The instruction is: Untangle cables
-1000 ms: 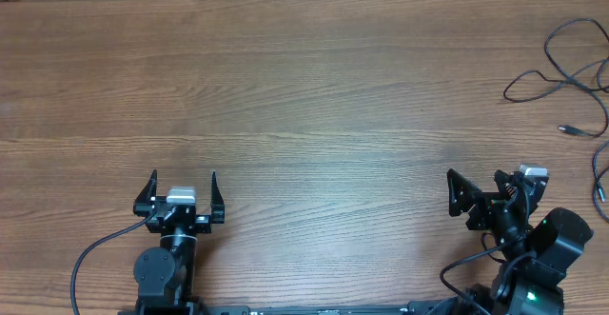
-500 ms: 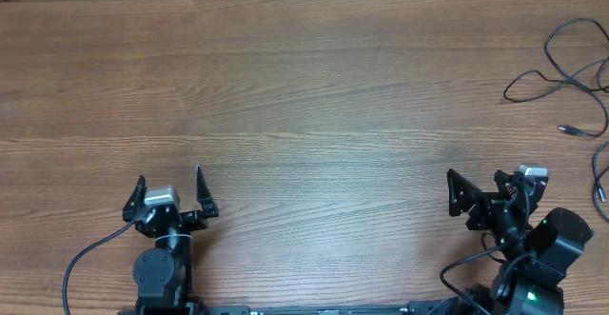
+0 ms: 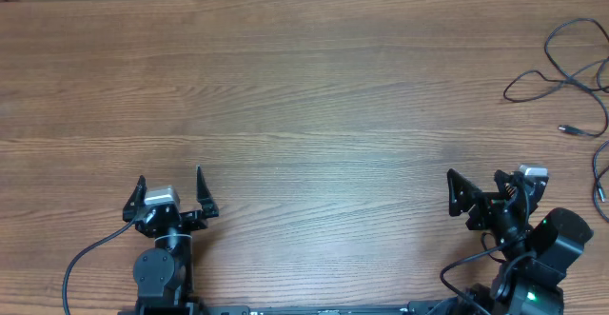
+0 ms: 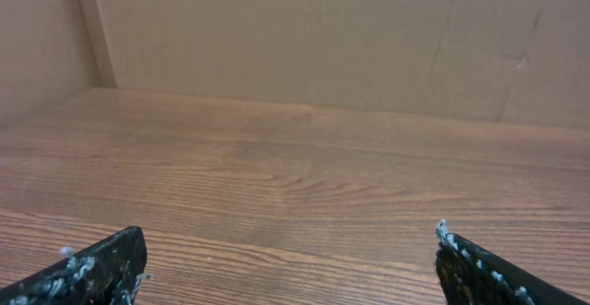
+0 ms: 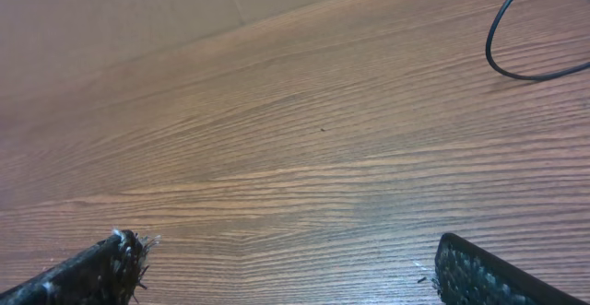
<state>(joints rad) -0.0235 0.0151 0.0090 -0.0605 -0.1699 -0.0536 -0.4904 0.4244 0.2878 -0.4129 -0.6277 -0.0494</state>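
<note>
The cables (image 3: 561, 79) are thin black wires lying in loose loops at the table's far right edge, with a small plug end (image 3: 568, 129). One loop shows at the top right of the right wrist view (image 5: 489, 47). My left gripper (image 3: 169, 193) is open and empty near the front left, far from the cables; it also shows in the left wrist view (image 4: 289, 236). My right gripper (image 3: 473, 187) is open and empty at the front right, nearer than the cables and left of them; it also shows in the right wrist view (image 5: 283, 242).
The wooden table (image 3: 304, 87) spreads between the arms and the back edge. A brown cardboard wall (image 4: 323, 38) stands behind it. A thicker black arm cable (image 3: 81, 263) curves beside the left arm's base.
My left gripper has shifted a little to the left and turned slightly, then held still. The right gripper and the cables have not moved.
</note>
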